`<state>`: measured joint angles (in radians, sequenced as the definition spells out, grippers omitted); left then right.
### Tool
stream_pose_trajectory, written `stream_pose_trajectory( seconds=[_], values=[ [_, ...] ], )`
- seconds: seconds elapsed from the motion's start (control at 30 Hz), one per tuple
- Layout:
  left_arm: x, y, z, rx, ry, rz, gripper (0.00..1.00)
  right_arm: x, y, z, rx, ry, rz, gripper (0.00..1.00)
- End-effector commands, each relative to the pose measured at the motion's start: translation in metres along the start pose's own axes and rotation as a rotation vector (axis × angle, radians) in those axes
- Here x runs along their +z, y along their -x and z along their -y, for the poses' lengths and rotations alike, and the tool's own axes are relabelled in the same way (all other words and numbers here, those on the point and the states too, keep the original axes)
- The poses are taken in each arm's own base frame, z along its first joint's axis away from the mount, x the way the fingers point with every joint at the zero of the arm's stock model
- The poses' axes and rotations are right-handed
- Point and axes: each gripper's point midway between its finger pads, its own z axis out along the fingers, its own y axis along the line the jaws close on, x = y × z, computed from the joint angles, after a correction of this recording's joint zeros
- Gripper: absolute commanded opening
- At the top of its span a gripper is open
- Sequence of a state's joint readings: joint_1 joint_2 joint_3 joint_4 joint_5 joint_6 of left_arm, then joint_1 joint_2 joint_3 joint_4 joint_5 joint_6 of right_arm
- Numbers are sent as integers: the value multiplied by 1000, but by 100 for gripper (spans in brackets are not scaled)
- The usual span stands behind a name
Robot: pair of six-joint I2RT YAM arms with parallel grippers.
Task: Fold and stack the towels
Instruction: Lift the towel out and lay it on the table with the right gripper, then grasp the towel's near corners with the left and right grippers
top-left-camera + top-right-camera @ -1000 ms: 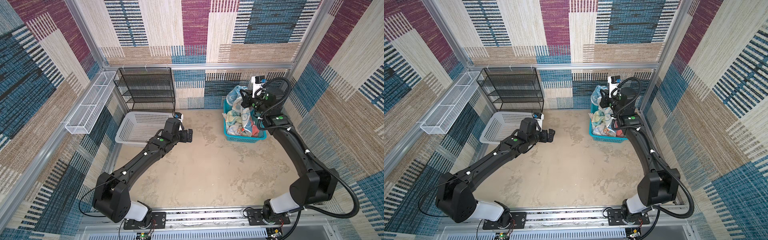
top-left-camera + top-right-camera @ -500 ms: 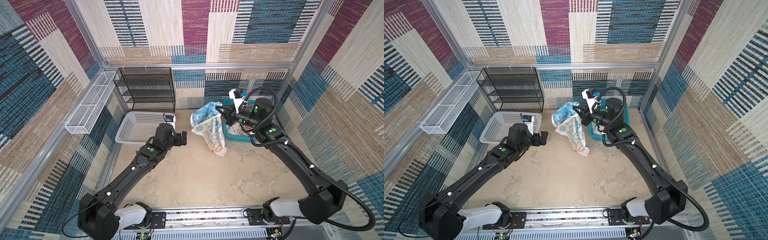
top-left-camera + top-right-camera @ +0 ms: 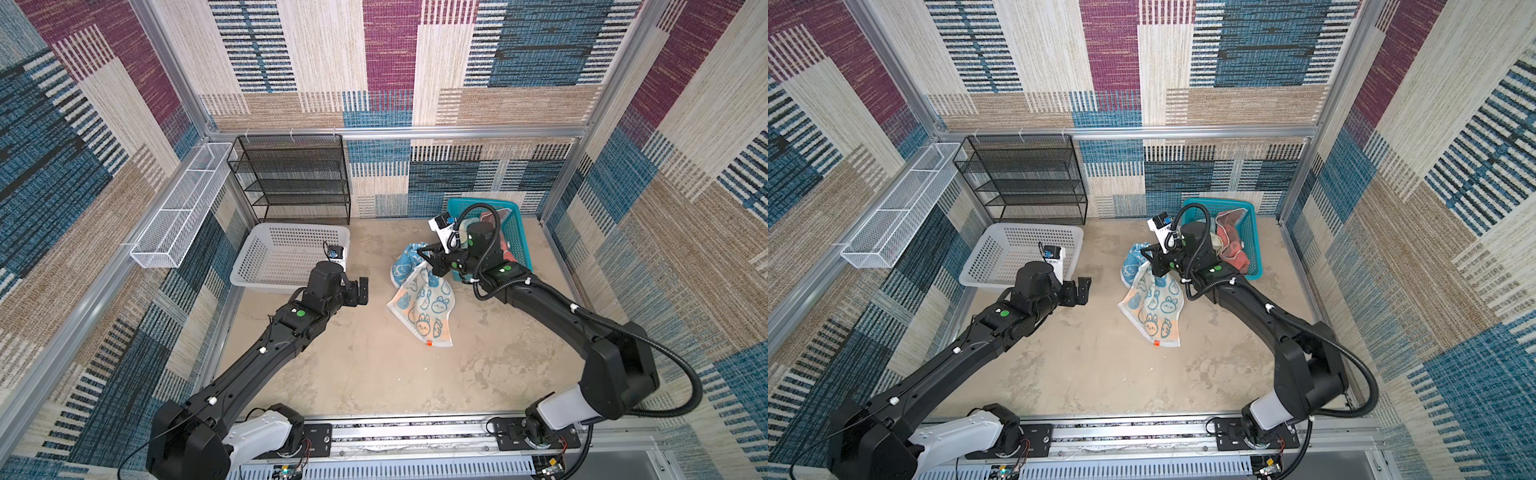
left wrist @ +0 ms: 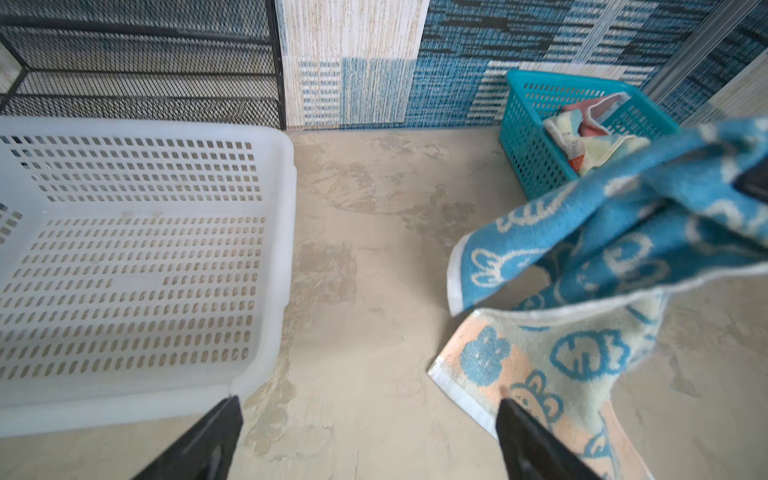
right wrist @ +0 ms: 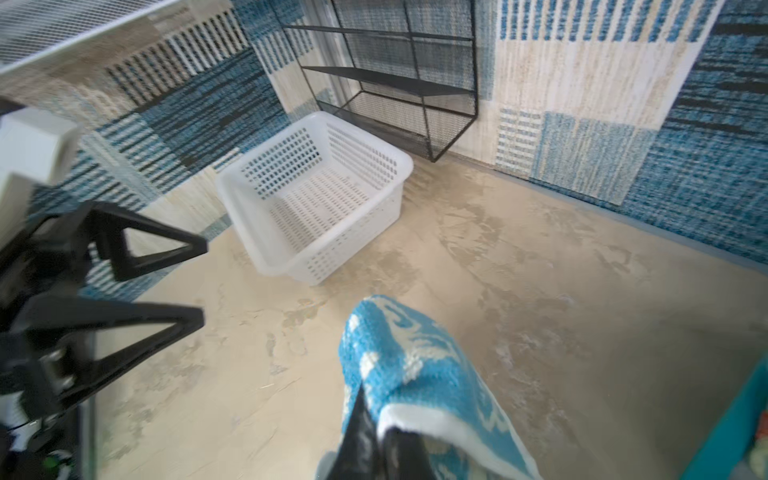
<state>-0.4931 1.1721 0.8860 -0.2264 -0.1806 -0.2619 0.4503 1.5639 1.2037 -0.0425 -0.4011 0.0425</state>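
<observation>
Tabletop [image 3: 374, 374] of mottled beige, patchwork woven walls [image 3: 395, 62], left jaws spread, right jaws pinching bunny towel [image 3: 428, 307]

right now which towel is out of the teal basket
The blue cartoon-face towel, pinched in the right tool; the other towels sit in the teal basket.

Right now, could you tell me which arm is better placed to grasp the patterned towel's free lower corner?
Left: the left gripper is open, empty and near the towel; the right gripper is shut on its upper edge.
</observation>
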Motion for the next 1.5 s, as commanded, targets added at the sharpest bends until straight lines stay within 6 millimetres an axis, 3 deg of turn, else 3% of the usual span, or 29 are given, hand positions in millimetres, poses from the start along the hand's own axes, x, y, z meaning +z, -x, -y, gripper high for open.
stream_pose_trajectory(
  seconds=[0.0,0.07,0.17,0.2,0.33,0.43,0.7,0.9,1.03,1.2,1.4,1.47],
  values=[
    [12,-6,0,-12,12,-28,100,18,13,38,-57,-178,25,2],
    [22,-16,3,-11,3,-73,100,32,11,55,-68,-238,4,11],
    [37,-32,5,-13,5,-148,100,50,3,72,-75,-287,-31,33],
    [42,-37,5,-13,8,-174,99,53,1,75,-77,-298,-35,47],
    [56,-51,8,-16,14,-252,99,53,-10,84,-69,-335,-48,73],
    [65,-59,12,-15,23,-296,98,45,-18,84,-67,-354,-54,81],
    [81,-85,29,154,54,-419,94,10,-54,85,-141,-421,-105,85],
    [79,-110,33,536,128,-548,90,-12,-79,78,-256,-416,-143,85],
    [80,-116,40,710,110,-585,89,-25,-80,63,-319,-369,-76,84],
    [87,-129,50,778,45,-634,83,-32,-85,54,-343,-336,-55,85],
    [93,-146,58,777,-21,-681,66,-29,-98,60,-348,-346,-108,85],
    [96,-148,58,781,-19,-687,64,-28,-102,60,-348,-344,-114,85]
  ],
)
